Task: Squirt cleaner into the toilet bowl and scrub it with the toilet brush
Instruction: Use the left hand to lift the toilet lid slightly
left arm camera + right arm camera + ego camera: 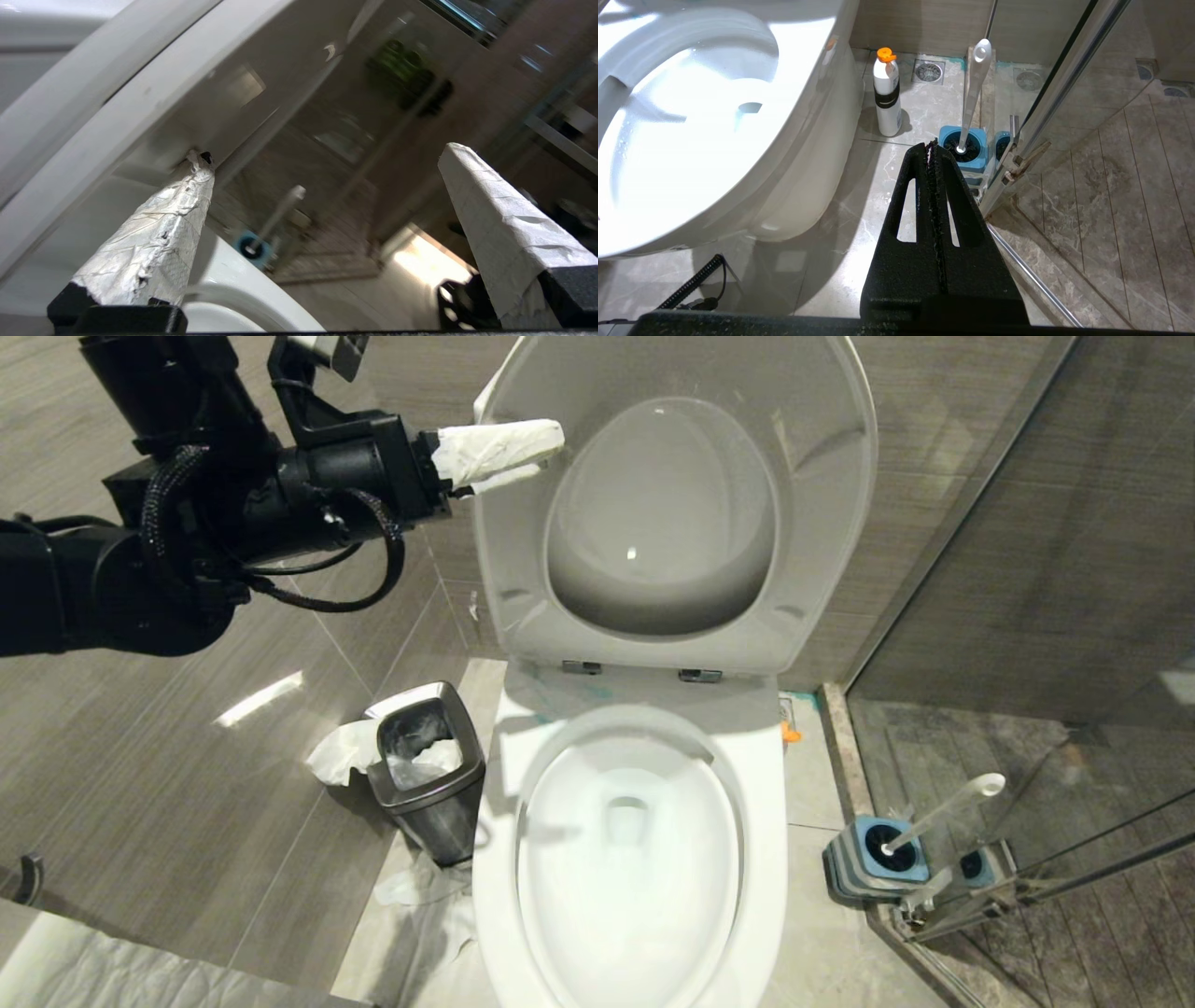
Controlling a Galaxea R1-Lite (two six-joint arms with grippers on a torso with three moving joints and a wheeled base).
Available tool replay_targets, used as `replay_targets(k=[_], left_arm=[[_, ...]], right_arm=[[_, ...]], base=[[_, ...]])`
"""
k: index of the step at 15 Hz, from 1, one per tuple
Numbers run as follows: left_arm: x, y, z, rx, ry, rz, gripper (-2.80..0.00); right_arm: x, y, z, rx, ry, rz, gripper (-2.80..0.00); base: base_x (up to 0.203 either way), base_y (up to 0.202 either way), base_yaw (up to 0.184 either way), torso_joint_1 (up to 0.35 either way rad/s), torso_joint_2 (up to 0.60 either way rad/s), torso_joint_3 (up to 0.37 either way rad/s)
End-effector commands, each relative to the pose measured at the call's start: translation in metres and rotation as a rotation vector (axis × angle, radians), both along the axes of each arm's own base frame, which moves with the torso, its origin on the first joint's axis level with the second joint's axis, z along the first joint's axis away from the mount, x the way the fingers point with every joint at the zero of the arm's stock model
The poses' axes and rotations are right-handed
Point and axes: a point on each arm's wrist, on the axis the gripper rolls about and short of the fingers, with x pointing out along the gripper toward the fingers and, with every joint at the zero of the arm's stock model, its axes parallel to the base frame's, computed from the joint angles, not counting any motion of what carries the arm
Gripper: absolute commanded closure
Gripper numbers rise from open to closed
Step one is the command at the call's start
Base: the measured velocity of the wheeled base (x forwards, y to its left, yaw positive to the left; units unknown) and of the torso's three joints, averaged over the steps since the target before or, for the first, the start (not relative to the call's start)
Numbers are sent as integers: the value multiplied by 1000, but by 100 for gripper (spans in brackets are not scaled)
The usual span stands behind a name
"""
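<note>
1. The left tool [509, 455] stands high at the outer edge of the raised seat and lid [677, 513], its white-wrapped fingers [159, 242] spread wide and holding nothing. In the left wrist view one fingertip lies at or against the lid's rim; actual contact cannot be confirmed.

2. The seat and lid lean upright on their chrome hinges [642, 671] — a position that leaves the toilet bowl [630, 859] fully exposed for cleaning. I judge the left tool's place beside the lid to relate to that lifting, not to any grasp now.

3. The bowl is white and glossy, its drain hole [627, 817] visible. No teal tint shows inside it; faint teal marks appear only on the ledge behind, near the hinges. The cleaner looks not yet applied.

4. A white bottle with an orange cap [886, 95] stands upright on the floor between the bowl's far side and the brush holder — probably the cleaner's container.

5. The toilet brush [943, 814] sits in its blue-and-grey holder [873, 861] against the glass shower partition [1046, 616], handle slanting upward, untouched.

6. The right tool [933, 196] hangs low above the floor tiles, clenched on nothing, aimed toward the holder.

7. A steel waste bin [428, 770] stands left of the bowl, well clear of the work.
</note>
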Motion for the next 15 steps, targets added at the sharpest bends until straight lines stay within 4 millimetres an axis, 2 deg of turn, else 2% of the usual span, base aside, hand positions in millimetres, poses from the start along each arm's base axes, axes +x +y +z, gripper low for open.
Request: replay_targets(k=[1, 3, 8, 15], left_arm=[[22, -4, -1, -46, 2, 114, -280], [35, -7, -1, -86, -4, 207, -280], [57, -17, -7, -123, -21, 309, -280], [82, -27, -26, -103, -67, 368, -280]], right_arm=[[0, 0, 0, 1, 2, 0, 0], [0, 0, 0, 1, 0, 0, 0], [0, 0, 0, 1, 0, 0, 0], [0, 0, 0, 1, 1, 0, 0]], base=[[0, 0, 0, 0, 0, 0], [0, 0, 0, 0, 0, 0], [0, 0, 0, 0, 0, 0], [0, 0, 0, 0, 0, 0]])
